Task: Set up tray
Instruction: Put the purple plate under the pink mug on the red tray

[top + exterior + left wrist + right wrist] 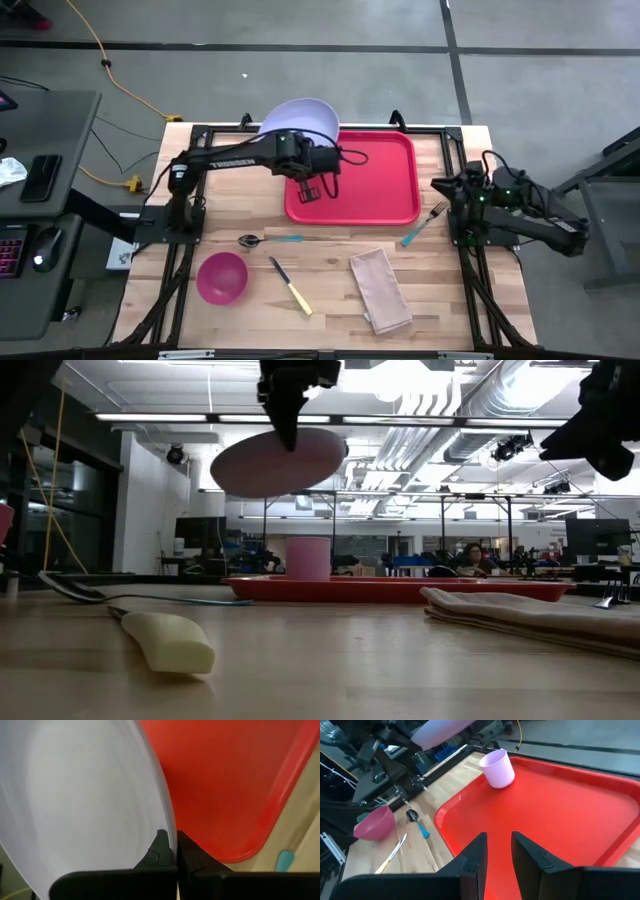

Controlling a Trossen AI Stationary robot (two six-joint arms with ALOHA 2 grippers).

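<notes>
The round lavender plate (298, 118) (278, 462) (75, 795) hangs in the air over the far left corner of the red tray (375, 175) (225, 780) (560, 810). My left gripper (303, 143) (289, 422) (170, 845) is shut on the plate's rim. A lavender cup (307, 188) (308, 558) (498, 767) stands upright on the tray's left part. My right gripper (441, 188) (498, 851) is open, raised at the tray's right edge, and touches nothing. My left gripper pinches the plate's rim (167, 822) between its two fingers (159, 847). In the low view the fingers come from above, pointing down, at the rim's upper side (292, 438). The plate is lifted clear of tray and table, slightly tilted.
On the wood in front of the tray lie a blue-handled spoon (266, 240), a yellow-handled knife (291, 286), a pink bowl (222, 277) and a folded beige napkin (380, 291). A blue-handled fork (424, 225) lies by the tray's near right corner.
</notes>
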